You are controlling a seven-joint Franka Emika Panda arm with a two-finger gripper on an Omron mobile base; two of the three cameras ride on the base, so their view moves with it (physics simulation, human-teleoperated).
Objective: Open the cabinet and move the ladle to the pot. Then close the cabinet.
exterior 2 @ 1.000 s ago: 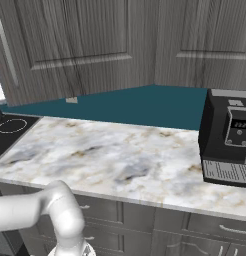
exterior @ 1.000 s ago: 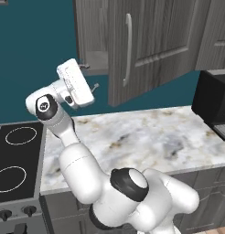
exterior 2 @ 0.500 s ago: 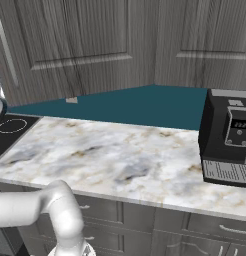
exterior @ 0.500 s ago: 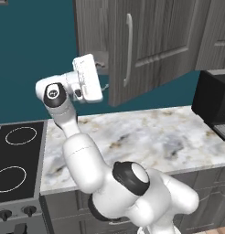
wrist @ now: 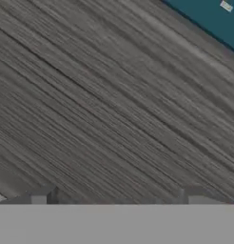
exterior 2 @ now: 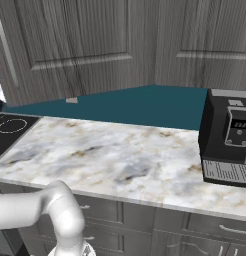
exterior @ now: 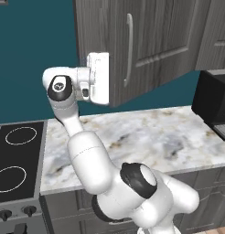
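The cabinet (exterior: 155, 41) is dark grey wood grain with a long vertical silver handle (exterior: 129, 50). In the right base view the same door (exterior 2: 70, 45) and handle (exterior 2: 6, 50) are at the left. My gripper (exterior: 107, 82) is raised to the door's lower left edge, left of the handle, with the white hand pointing at the wood. In the hand view the gripper (wrist: 116, 198) is open, its two fingertips (wrist: 40, 195) wide apart with nothing between them, close to the wood grain (wrist: 104, 109). The ladle and the pot are out of view.
A marble counter (exterior: 146, 137) runs below the cabinet, also seen from the right (exterior 2: 120, 155). A black stove top (exterior: 13, 155) lies at its left end. A black coffee machine (exterior: 215, 103) stands at the right end (exterior 2: 230, 135). Teal wall (exterior 2: 145, 102) is behind.
The hand has swung right and turned to face the cabinet, ending close against the door's lower left edge. The jaws have stayed open.
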